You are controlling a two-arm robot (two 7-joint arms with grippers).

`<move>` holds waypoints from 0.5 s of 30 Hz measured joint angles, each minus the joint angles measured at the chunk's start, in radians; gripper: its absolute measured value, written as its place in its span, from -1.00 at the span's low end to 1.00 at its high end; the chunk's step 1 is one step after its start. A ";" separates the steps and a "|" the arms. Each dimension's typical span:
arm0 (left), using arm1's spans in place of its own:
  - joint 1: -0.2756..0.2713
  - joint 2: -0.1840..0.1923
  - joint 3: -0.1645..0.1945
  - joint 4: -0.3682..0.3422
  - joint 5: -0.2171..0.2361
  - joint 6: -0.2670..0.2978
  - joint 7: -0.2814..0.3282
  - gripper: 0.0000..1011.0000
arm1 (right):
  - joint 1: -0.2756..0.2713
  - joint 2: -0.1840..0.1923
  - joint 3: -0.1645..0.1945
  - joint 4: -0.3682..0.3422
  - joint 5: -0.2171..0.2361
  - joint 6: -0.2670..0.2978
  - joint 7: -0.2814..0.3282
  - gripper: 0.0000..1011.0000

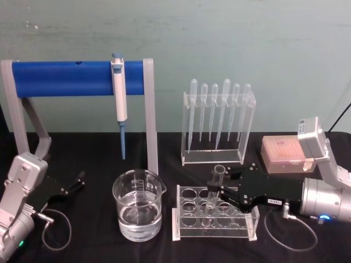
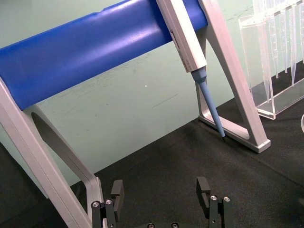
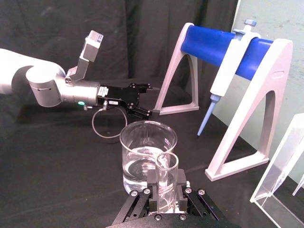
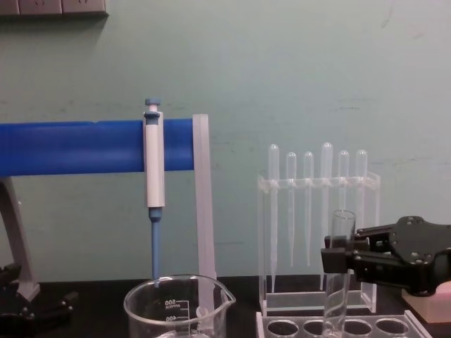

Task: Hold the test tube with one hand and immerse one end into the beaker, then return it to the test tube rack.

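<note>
Black cloth covers the table (image 1: 93, 230) in front of me, and the biggest thing on it is the grey-legged stand with a thick blue crossbar (image 1: 71, 78), from which a blue-and-white pipettor (image 1: 119, 98) hangs tip down. Right of that stand is a clear acrylic rack of thin bulb-topped plastic pipettes (image 1: 218, 123), and right of that, a pale pink box (image 1: 282, 154) beside my right wrist. My wide clear glass beaker (image 1: 138, 204), partly filled with clear liquid, sits at the foot of the stand's right leg, just left of a low clear tube rack with round holes (image 1: 215, 215). My right gripper (image 1: 218, 192) reaches in over that rack from the right, its black fingers clamped on the clear glass test tube (image 4: 337, 276). I hold the tube upright, its open rim above my fingers and its lower part down in the rack, apart from the beaker. My left gripper (image 1: 79, 181) rests low at the table's left, well apart from the beaker, its two fingers (image 2: 203, 187) spread with nothing between them.
</note>
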 joint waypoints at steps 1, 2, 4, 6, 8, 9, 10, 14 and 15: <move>0.000 0.000 0.000 0.000 0.000 0.000 0.000 0.98 | -0.001 0.000 0.000 0.001 0.000 0.000 0.000 -0.55; 0.000 0.000 0.000 0.000 0.000 0.000 0.000 0.98 | -0.001 0.000 0.000 0.001 0.000 0.000 0.000 -0.55; 0.000 0.000 0.000 0.000 0.000 0.000 0.000 0.98 | -0.002 -0.001 0.001 0.001 -0.002 0.000 0.000 -0.55; 0.000 0.000 0.000 0.000 0.000 0.000 0.000 0.98 | -0.004 -0.002 0.002 0.003 -0.002 0.000 -0.001 -0.55; 0.000 0.000 0.000 0.000 0.000 0.000 0.000 0.98 | -0.005 -0.002 0.003 0.003 -0.003 0.001 -0.001 -0.55; 0.000 0.000 0.000 0.000 0.000 0.000 0.000 0.98 | -0.005 -0.003 0.003 0.004 -0.003 0.001 -0.001 -0.55; 0.000 0.000 0.000 0.000 0.000 0.000 0.000 0.98 | -0.005 -0.003 0.003 0.004 -0.003 0.001 -0.001 -0.55; 0.000 0.000 0.000 0.000 0.000 0.000 0.000 0.98 | -0.005 -0.007 0.002 0.009 -0.008 0.007 -0.003 -0.55; 0.000 0.000 0.000 0.000 0.000 0.000 0.000 0.98 | -0.005 -0.007 0.002 0.009 -0.008 0.007 -0.003 -0.55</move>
